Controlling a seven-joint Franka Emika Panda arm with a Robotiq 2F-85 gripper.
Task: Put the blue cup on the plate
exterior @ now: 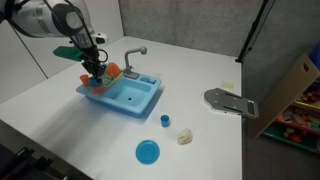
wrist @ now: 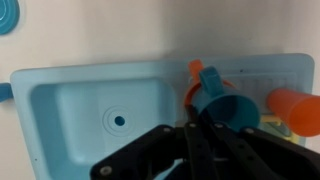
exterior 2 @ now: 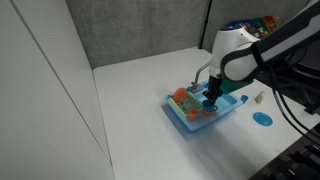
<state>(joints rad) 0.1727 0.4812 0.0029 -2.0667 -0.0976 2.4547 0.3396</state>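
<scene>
A small blue cup [wrist: 236,106] lies tilted over the drainer side of the light-blue toy sink [wrist: 70,110], its mouth facing the wrist camera. My gripper [wrist: 200,126] has its fingers drawn close together on the cup's near rim. In both exterior views the gripper [exterior: 95,68] [exterior 2: 210,97] hangs low over the sink's drainer end. The bright-blue round plate [exterior: 147,152] lies flat on the white table in front of the sink, well away from the gripper. It also shows in an exterior view [exterior 2: 262,118] and at the wrist view's corner [wrist: 8,20].
An orange cup [wrist: 194,84] sits right behind the held cup and another orange item [wrist: 296,110] lies beside it. A second small blue cup [exterior: 165,120] and a whitish toy [exterior: 185,136] stand on the table. The sink's grey faucet [exterior: 133,55] and a flat grey object [exterior: 228,102] are nearby.
</scene>
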